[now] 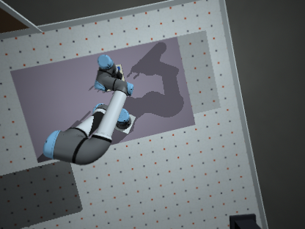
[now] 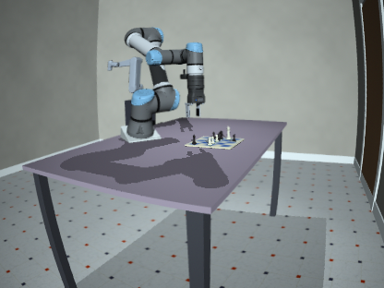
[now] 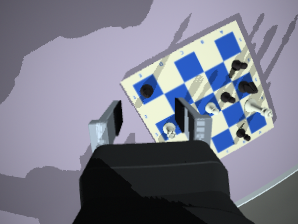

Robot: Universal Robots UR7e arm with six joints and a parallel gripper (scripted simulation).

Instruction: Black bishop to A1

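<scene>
A small blue-and-cream chessboard lies on the purple table; it also shows in the exterior view. Several black and white pieces stand on it. One black piece stands alone on a corner square near my fingers. Other black pieces cluster at the far side with white pieces among them. From this height I cannot tell which black piece is the bishop. My gripper is open and empty, pointing down, well above the board's near edge. In the overhead view my arm hides most of the board.
The robot base stands on the table to the left of the board. The table edge runs close beyond the board in the wrist view. A grey stand rises behind the base.
</scene>
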